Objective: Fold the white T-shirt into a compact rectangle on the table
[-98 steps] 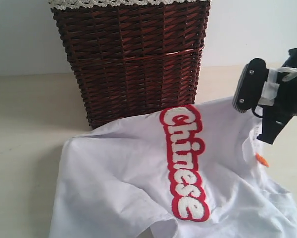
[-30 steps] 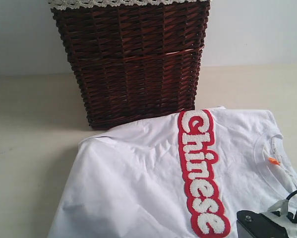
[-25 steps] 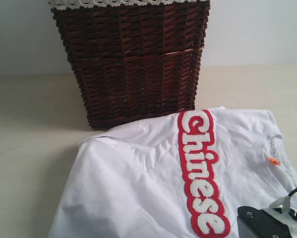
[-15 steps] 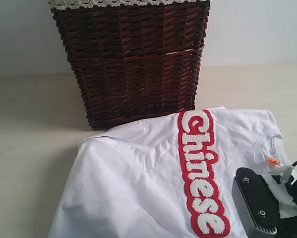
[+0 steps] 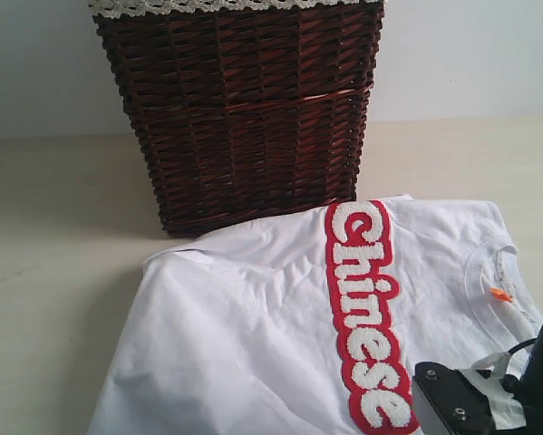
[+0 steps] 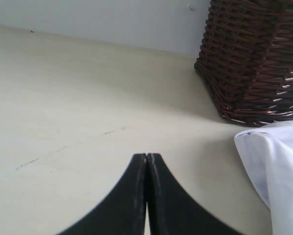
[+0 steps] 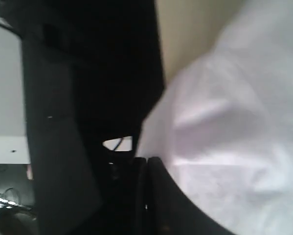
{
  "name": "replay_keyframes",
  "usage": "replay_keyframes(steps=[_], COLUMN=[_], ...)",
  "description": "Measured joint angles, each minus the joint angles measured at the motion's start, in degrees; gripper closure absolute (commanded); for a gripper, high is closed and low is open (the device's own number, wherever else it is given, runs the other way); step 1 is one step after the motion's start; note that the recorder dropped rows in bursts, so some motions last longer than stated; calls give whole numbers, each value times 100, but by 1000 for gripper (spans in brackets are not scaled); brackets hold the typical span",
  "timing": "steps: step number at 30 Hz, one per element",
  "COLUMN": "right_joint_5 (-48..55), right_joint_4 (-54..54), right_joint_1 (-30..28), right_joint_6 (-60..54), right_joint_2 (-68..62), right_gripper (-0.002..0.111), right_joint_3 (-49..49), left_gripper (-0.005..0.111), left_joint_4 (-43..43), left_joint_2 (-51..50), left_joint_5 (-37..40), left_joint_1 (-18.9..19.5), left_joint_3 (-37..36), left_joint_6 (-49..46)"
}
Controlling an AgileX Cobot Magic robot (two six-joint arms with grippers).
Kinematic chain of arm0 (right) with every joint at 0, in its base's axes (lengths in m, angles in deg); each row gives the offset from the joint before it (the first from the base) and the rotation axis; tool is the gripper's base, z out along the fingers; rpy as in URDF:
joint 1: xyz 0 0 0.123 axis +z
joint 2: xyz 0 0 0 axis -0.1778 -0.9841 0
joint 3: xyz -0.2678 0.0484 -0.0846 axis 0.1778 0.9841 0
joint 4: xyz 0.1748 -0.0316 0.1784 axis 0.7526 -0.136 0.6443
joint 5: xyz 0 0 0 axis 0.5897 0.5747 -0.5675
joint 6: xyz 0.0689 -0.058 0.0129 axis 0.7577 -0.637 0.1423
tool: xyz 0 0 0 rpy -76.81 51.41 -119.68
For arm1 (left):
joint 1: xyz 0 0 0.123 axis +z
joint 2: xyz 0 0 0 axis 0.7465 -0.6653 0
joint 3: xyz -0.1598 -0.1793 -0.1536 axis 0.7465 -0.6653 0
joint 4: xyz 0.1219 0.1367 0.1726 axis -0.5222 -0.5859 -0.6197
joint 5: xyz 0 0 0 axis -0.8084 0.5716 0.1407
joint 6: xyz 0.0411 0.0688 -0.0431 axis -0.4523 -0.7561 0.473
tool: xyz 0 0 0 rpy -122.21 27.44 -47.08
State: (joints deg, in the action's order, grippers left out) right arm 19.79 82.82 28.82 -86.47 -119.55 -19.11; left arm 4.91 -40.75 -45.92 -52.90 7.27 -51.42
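White cotton T-shirt (image 5: 253,335) lies spread on the table (image 5: 53,272), red-outlined lettering (image 5: 366,317) facing up, its far edge just in front of the dark wicker basket (image 5: 244,109); the basket's lace-trimmed lining (image 5: 208,5) shows at the rim, its inside out of sight; right gripper (image 7: 147,164) has fingers together against the cloth, whether pinching it unclear; left gripper (image 6: 146,159) hangs closed over bare table beside the shirt.

Shirt (image 5: 253,335) is lying spread on the table (image 5: 53,272), just in front of the basket (image 5: 244,109) standing behind it. Right gripper (image 7: 146,166) is sitting at the shirt's near right part. Left gripper (image 6: 146,159) is hanging over bare table, off the shirt's edge.
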Motion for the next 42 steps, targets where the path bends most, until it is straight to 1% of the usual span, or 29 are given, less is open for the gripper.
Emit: replay_keyframes(steps=[4,11,13,18,21,24,30,35,37,39,42], right_joint_5=[666,733,295,-1355,-1776,-1540,-200,354,407,202,-547], right_joint_4=[12,1,111,318,343,348,348,270,259,284,370], right_joint_1=[0,0,0,0,0,0,0,0,0,0,0], right_joint_6=[-92,-112,163,678,839,897,920,920,920,954,1152], right_joint_2=[0,0,-9,-13,-13,-61,-84,-84,-84,-70,-21], right_gripper=[108,108,108,108,108,108,108,108,108,108,108], right_joint_3=[0,0,0,0,0,0,0,0,0,0,0], left_gripper=[105,105,105,105,105,105,105,105,105,105,105], left_joint_4=[0,0,0,0,0,0,0,0,0,0,0], left_joint_2=[0,0,0,0,0,0,0,0,0,0,0], left_joint_5=[0,0,0,0,0,0,0,0,0,0,0], left_joint_1=[0,0,0,0,0,0,0,0,0,0,0], left_joint_3=[0,0,0,0,0,0,0,0,0,0,0], left_joint_6=[0,0,0,0,0,0,0,0,0,0,0])
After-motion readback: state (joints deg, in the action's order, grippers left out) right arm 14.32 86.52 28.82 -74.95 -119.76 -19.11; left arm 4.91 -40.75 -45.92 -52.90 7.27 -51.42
